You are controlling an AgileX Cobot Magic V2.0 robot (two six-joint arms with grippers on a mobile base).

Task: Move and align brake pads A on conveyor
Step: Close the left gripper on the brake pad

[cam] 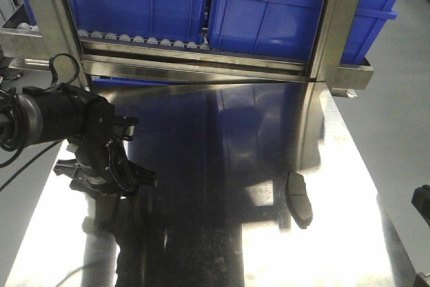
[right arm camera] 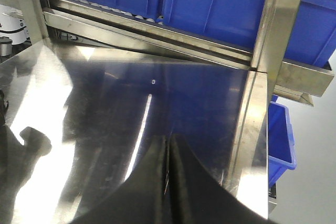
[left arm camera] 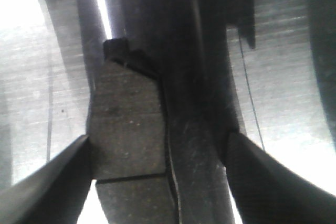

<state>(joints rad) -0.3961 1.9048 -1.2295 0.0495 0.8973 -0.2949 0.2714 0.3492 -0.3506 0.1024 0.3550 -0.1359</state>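
One brake pad (cam: 299,199), dark grey and oblong, lies alone on the shiny steel tabletop (cam: 222,247) right of centre. A second brake pad (left arm camera: 126,124) with a thin groove across it fills the left wrist view, flat on the steel. My left gripper (left arm camera: 157,137) is open and straddles it. The left finger (left arm camera: 52,182) is at the pad's edge and the right finger (left arm camera: 268,182) stands apart from it. In the front view the left gripper (cam: 104,176) hangs low over the table's left side. My right gripper (right arm camera: 169,139) is shut on nothing, above bare steel. The conveyor is the steel tabletop itself.
Blue bins (cam: 269,11) sit on a roller rack (cam: 141,39) behind a steel rail at the table's far edge. Steel uprights (cam: 336,25) stand at the back. Another blue bin (right arm camera: 281,135) sits below the table's right edge.
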